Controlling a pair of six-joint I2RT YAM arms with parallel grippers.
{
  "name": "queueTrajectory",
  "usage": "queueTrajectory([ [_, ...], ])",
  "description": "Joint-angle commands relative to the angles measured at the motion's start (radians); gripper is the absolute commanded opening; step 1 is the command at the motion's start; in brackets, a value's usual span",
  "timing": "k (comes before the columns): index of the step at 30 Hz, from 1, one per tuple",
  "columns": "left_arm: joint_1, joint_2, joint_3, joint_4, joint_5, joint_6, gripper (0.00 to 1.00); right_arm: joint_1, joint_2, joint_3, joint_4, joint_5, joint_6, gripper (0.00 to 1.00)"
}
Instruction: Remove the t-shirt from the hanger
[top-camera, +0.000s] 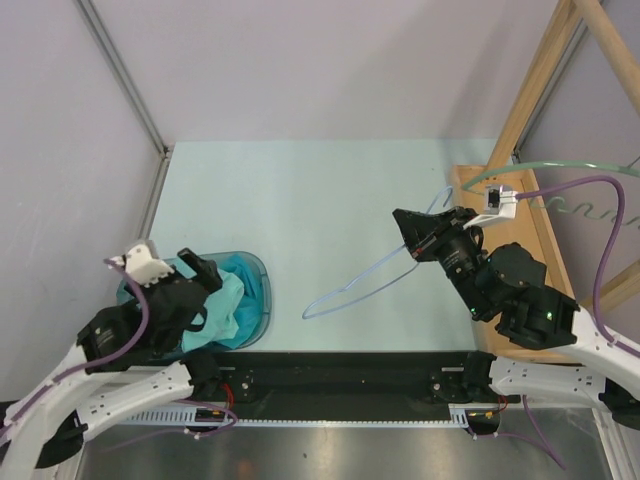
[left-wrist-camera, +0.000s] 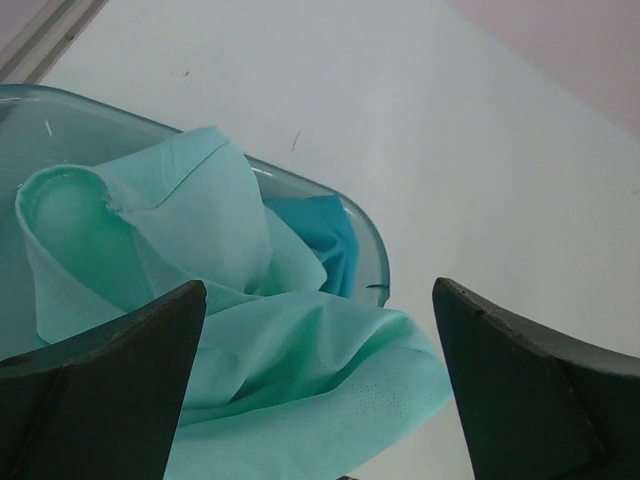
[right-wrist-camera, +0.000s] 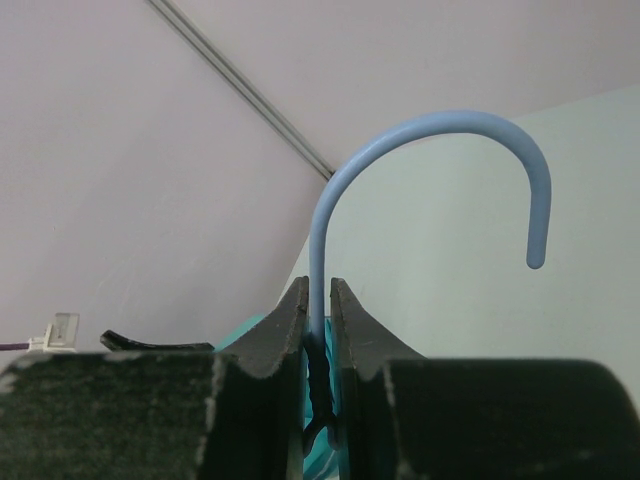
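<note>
The teal t-shirt (top-camera: 222, 305) lies bunched in a blue plastic tub (top-camera: 262, 275) at the near left; in the left wrist view the t-shirt (left-wrist-camera: 260, 340) drapes over the tub's rim (left-wrist-camera: 372, 250). My left gripper (top-camera: 200, 270) is open just above the shirt, holding nothing; its fingers (left-wrist-camera: 120, 380) stand wide apart. The light blue wire hanger (top-camera: 365, 280) is bare and held above the table's middle. My right gripper (top-camera: 418, 238) is shut on the hanger's neck (right-wrist-camera: 318, 290), below the hook (right-wrist-camera: 440, 125).
A wooden frame (top-camera: 540, 110) rises at the right, with a wooden board (top-camera: 530, 215) at its foot. A metal post (top-camera: 125, 80) runs along the left wall. Cables (top-camera: 600, 200) hang by the right arm.
</note>
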Motion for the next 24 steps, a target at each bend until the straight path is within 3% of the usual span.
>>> queueTrajectory([
  [1,0.006,0.132,0.124,-0.116,0.022,-0.041,1.00,-0.004,-0.002,0.022,0.017,0.004,0.014,0.00],
  [7,0.006,0.103,0.244,0.036,0.071,0.319,1.00,-0.007,-0.019,0.010,0.014,0.007,0.014,0.00],
  [9,0.006,0.010,0.206,0.251,0.221,0.479,1.00,-0.010,-0.021,0.002,0.011,0.011,0.014,0.00],
  [10,0.005,-0.023,0.158,0.416,0.292,0.624,0.92,-0.010,-0.022,0.002,0.008,0.013,0.012,0.00],
  [13,0.005,-0.130,0.106,0.617,0.525,0.746,0.88,-0.020,-0.018,0.003,-0.007,0.021,0.007,0.00],
  [18,0.005,-0.057,0.195,0.637,0.676,0.821,0.92,-0.036,0.013,0.008,-0.027,0.013,-0.020,0.00],
  [24,0.005,0.142,0.458,0.490,0.779,0.846,0.95,-0.072,0.120,0.039,-0.123,-0.012,-0.054,0.00],
])
